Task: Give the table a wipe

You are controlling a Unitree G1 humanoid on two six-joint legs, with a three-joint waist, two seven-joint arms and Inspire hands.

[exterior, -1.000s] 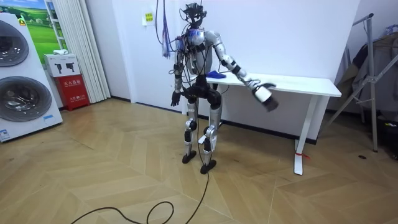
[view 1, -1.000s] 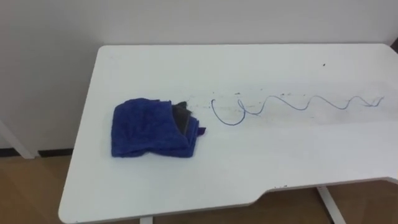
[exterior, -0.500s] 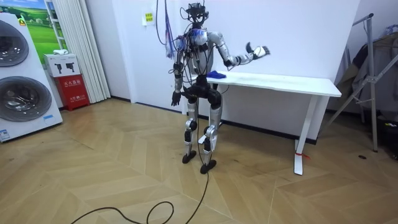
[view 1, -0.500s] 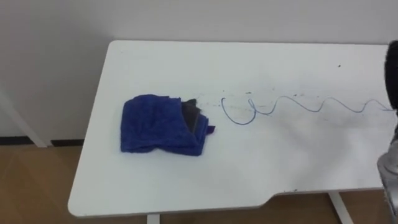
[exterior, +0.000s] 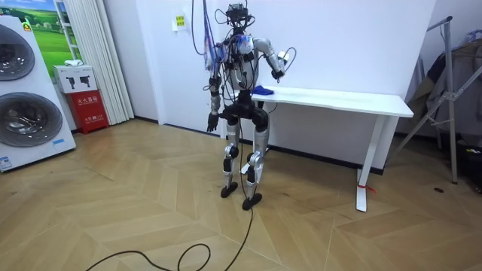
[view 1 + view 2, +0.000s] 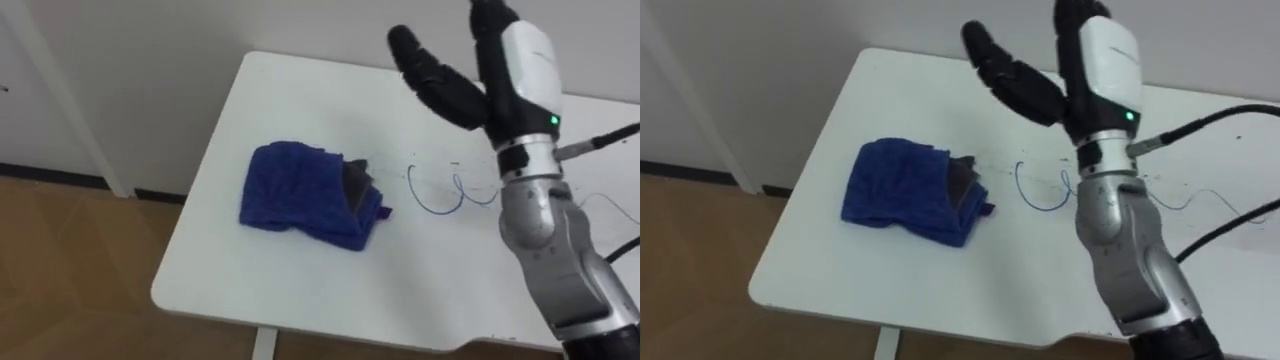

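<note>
while one left hand [image 5: 212,120] hangs at the hip, too small to read, one folded blue cloth [image 6: 305,195] lies on the white table's [image 6: 230,270] left end; one pen squiggle [image 6: 435,195] runs partly behind one raised right hand [image 6: 500,70], spread, empty, top cut off.

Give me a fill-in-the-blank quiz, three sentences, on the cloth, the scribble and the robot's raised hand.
1. The crumpled cloth on the white table is ___ in colour.
2. The pen scribble lies on the cloth's ___ side.
3. The right hand, fingers straight, is raised above the table and holds ___.
Missing words: blue; right; nothing.
</note>
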